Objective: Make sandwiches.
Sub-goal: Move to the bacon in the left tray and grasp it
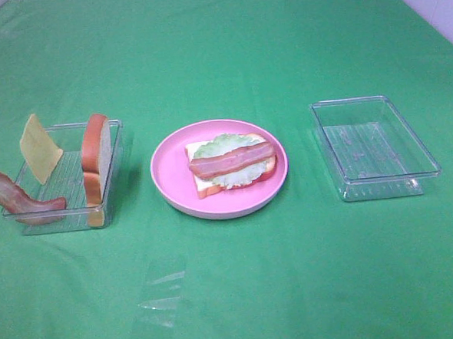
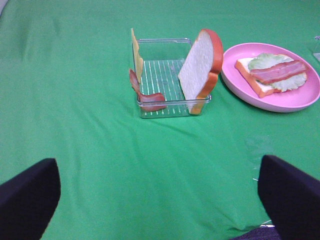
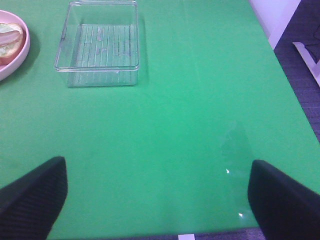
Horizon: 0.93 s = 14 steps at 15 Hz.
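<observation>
**Operator:** Where do the sandwich parts sit?

**Spotter:** Your stack is on the pink plate [image 1: 170,192] at the middle of the table [image 1: 219,47]. 1 bread slice [image 1: 204,188] lies flat, the lettuce leaf [image 1: 217,145] is on top of it, and 1 bacon strip [image 1: 232,162] runs across the leaf.

**Operator:** And the rest?

**Spotter:** Look at the clear tray [image 1: 116,145] toward the table's left edge. A second bread slice [image 1: 96,150] stands on edge against the wall that faces the plate. The cheese square [image 1: 39,149] stands tilted at the opposite wall, its top corner above the rim. A second bacon strip [image 1: 17,199] lies curled at that same side, 1 end poking up over the rim.

**Operator:** My grippers?

**Spotter:** Your left gripper [image 2: 160,200] is released, jaws spread wide above the green cloth [image 2: 100,150], well apart from that tray. Your right gripper [image 3: 159,197] is the same: jaws wide, gripping nothing, over the cloth near the table's right edge. The second clear tray [image 3: 97,70] lies well ahead of it, between the plate and that edge.
</observation>
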### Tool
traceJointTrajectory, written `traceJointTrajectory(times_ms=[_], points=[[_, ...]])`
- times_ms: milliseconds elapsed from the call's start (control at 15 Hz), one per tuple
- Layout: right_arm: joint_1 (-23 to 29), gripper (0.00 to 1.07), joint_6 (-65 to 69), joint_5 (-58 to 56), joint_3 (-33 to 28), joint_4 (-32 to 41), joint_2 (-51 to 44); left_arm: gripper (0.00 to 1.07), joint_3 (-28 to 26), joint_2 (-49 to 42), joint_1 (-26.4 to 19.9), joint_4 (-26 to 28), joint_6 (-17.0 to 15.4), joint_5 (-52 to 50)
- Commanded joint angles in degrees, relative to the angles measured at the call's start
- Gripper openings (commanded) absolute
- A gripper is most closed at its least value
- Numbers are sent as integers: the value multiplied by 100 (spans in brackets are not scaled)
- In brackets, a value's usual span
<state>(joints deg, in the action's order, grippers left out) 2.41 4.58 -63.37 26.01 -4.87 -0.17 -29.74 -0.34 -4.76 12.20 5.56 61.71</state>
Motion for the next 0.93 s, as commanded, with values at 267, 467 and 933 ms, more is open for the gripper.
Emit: traceJointTrajectory(times_ms=[267, 467, 933], points=[[-23, 96, -46, 29, -23, -17, -155, 101, 11, -17, 0, 46, -34, -17], [-23, 96, -46, 29, -23, -17, -155, 101, 11, -17, 0, 46, -34, -17], [-23, 95, -46, 29, -23, -23, -155, 101, 11, -17, 0, 57, -34, -17]])
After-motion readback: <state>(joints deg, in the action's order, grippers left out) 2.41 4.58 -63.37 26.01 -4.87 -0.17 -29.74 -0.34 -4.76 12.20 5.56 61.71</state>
